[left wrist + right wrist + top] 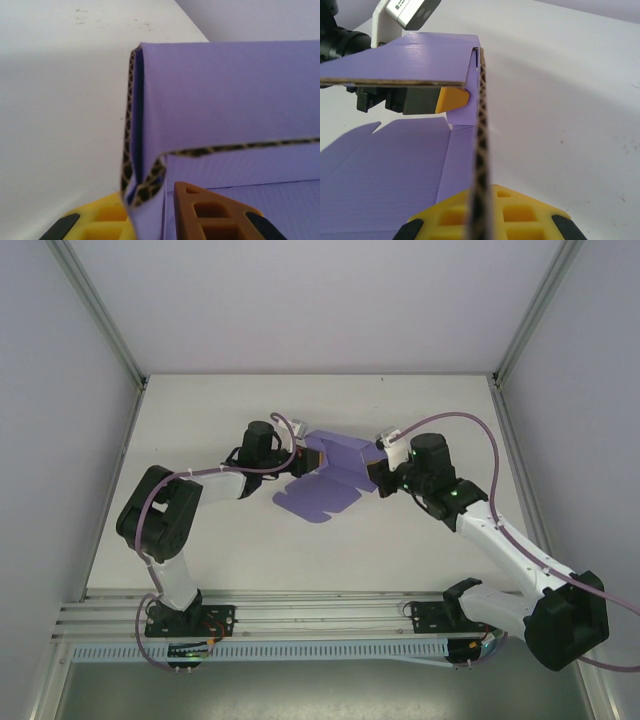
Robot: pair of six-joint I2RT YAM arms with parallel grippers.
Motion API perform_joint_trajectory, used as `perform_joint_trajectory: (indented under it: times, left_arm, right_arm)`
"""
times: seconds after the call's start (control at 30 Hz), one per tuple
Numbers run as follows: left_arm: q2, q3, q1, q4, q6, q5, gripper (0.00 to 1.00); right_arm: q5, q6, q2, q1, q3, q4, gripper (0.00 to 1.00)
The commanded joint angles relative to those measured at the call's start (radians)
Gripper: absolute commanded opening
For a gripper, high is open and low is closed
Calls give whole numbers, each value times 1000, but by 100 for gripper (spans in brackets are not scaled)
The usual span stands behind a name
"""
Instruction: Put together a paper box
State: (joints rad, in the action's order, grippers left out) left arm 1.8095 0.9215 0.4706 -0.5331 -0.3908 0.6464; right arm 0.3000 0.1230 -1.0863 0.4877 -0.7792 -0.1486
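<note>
White tabletop lies under the paper box, half folded between both grippers. Right gripper is closed tight, its yellow fingers pinching an upright wall. Left gripper straddles another wall, one yellow finger and one brown finger close on either side. Whether they press it I cannot tell.

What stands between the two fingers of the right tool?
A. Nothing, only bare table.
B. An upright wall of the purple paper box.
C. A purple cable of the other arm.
B: in the right wrist view the corrugated edge of an upright wall of the paper box runs down between the yellow fingers of the right tool, which is shut on it.
</note>
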Motion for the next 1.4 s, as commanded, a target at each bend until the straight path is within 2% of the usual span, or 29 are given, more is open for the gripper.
perform_joint_trajectory:
  times: [0.0, 0.17, 0.33, 0.4, 0.47, 0.67, 0.77, 0.83, 0.97, 1.07, 1.2, 1.27, 1.33, 1.37]
  left_arm:
    - [-11, -3, 22, -206, -8, 157, 19]
    - [4, 7, 22, -237, 11, 203, 19]
    - [33, 29, 20, -276, 27, 284, 30]
    - [39, 37, 19, -278, 36, 297, 30]
    - [33, 32, 16, -282, 43, 286, 25]
    - [8, 17, 10, -283, 100, 305, 25]
    - [7, 26, 9, -267, 110, 322, 0]
    - [-6, 19, 10, -267, 110, 293, 0]
    - [-43, 10, 11, -173, 128, 150, 0]
    - [-70, 48, 12, 12, 107, -76, 0]
    - [-90, 98, 19, 239, -28, -479, 0]
    - [-80, 153, 29, 410, -68, -647, 0]
    - [-50, 234, 38, 563, -94, -772, 0]
    - [-36, 259, 42, 605, -97, -801, 0]
  right_arm:
    - [74, -7, -6, -3, 1, -34, 0]
    - [111, -1, -17, -9, -5, -39, 0]
    - [156, 27, -14, -9, -2, -43, 0]
    - [166, 39, -11, -13, -3, -52, 0]
    - [169, 40, -7, -16, -3, -52, 0]
    - [221, 47, 5, -30, 1, -44, 0]
    - [231, 44, 1, -41, -6, -45, 0]
    - [229, 46, -4, -47, -8, -52, 0]
    - [201, 49, -15, -49, -9, -66, 0]
    - [202, 41, -27, -50, -11, -68, 0]
    - [155, 7, -40, -39, -16, -65, 0]
    - [130, -12, -33, -30, -10, -49, 0]
    - [112, -21, -22, -19, -2, -35, 0]
    - [103, -27, -21, -13, 0, -29, 0]
